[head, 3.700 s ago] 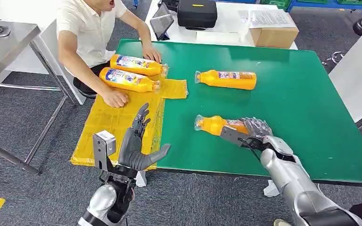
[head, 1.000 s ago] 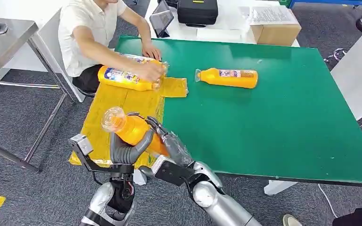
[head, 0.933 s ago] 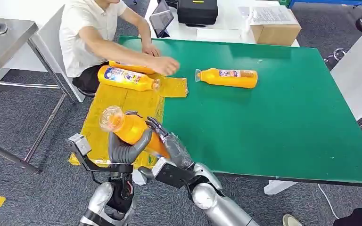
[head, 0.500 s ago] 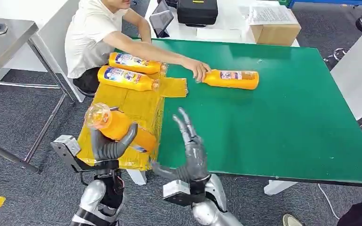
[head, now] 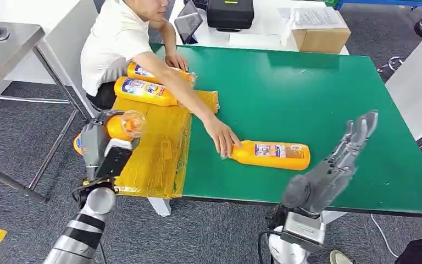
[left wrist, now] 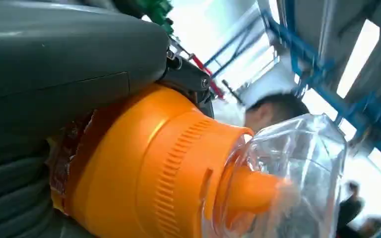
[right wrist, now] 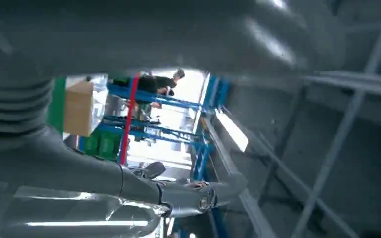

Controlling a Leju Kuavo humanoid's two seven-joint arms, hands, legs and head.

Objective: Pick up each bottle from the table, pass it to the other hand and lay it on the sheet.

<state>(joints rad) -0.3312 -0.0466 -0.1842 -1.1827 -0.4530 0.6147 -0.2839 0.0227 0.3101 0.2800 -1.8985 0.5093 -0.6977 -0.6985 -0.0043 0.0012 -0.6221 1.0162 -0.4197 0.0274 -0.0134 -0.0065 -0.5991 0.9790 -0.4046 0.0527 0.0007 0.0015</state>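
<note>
Orange juice bottle [head: 122,124] with a clear cap sits gripped in the left hand [head: 96,144], held off the left edge of the yellow sheet [head: 154,148], its cap end pointing toward the sheet. In the left wrist view the same bottle's ribbed orange shoulder and clear cap show close up, with the grey thumb pressed over it. The right hand [head: 335,165] is raised above the near right part of the green table [head: 329,99], holding nothing, its fingers stretched out long and slightly apart.

Two more orange bottles [head: 145,91] lie side by side at the far end of the sheet, just beside the seated person [head: 121,44] in a white shirt. That person reaches one arm across the table; the person's hand [head: 223,140] rests on the cap end of a fourth bottle [head: 272,155], which lies on its side on the green surface near the front edge. Beyond the table stand a cardboard box [head: 320,39], a black case [head: 229,14] and a tablet [head: 188,25].
</note>
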